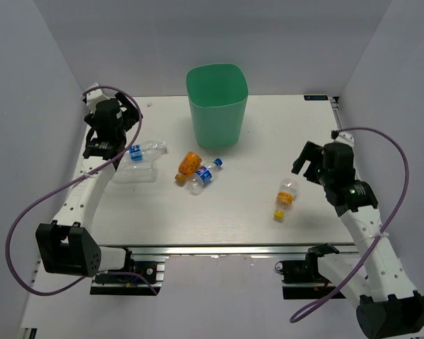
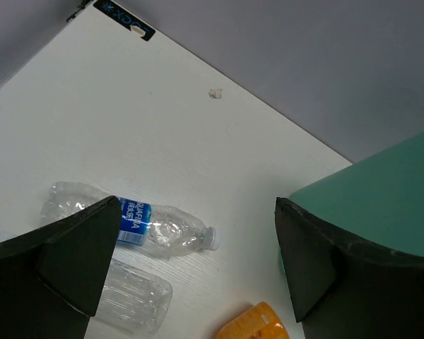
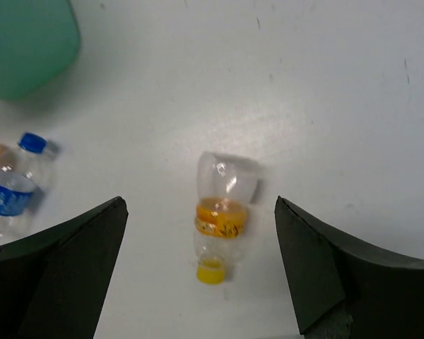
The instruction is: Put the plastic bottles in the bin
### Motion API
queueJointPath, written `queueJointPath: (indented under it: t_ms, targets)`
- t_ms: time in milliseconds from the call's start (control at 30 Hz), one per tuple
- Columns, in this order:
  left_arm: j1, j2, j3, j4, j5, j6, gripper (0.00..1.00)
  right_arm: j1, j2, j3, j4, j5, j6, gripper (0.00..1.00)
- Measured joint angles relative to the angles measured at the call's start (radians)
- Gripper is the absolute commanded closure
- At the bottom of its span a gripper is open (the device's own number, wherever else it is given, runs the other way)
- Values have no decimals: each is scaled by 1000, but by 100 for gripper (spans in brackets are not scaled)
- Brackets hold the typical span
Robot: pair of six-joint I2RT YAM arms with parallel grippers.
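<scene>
Approach step. Left hand [image 1: 99, 148] and right hand [image 1: 305, 161] both gape, empty. Five bottles [image 1: 205, 174] lie on the surface [image 1: 226, 215], mid-frame; bin [image 1: 217, 106] upper centre. Next, likely: right hand drops over yellow-capped bottle [image 1: 285, 198], lower right, and clamps.

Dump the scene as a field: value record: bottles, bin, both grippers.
bottles on table: five, all lying down
left pair: blue-labelled bottle and unlabelled clear bottle, near the left gripper
middle pair: orange bottle beside blue-capped bottle
right: yellow-capped bottle, near the right gripper
target: bin upright at far middle, no bottle seen inside
left gripper state: open, holding nothing
right gripper state: open, holding nothing
</scene>
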Motion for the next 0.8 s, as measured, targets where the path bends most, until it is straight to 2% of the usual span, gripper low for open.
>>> queueJointPath:
  t_ms: [133, 233, 500, 600, 633, 667, 700, 800]
  targets:
    - [0, 15, -16, 8, 39, 7, 2, 0, -97, -129, -62, -10, 36, 11]
    - [0, 14, -35, 14, 64, 11, 2, 0, -90, -213, -55, -33, 42, 11]
    - [0, 12, -85, 39, 138, 39, 2, 2, 210, -330, 177, -95, 66, 11]
    - [0, 13, -107, 45, 172, 50, 2, 2, 340, -342, 268, -101, 82, 36]
    - [0, 13, -111, 46, 184, 54, 2, 2, 386, -341, 292, -103, 90, 57]
    - [0, 13, -113, 47, 197, 56, 2, 3, 421, -333, 307, -106, 93, 64]
    - [0, 13, -114, 50, 211, 60, 2, 3, 437, -308, 314, -104, 95, 68]
    - [0, 13, -119, 71, 274, 66, 2, 3, 497, -209, 310, -114, 77, 68]
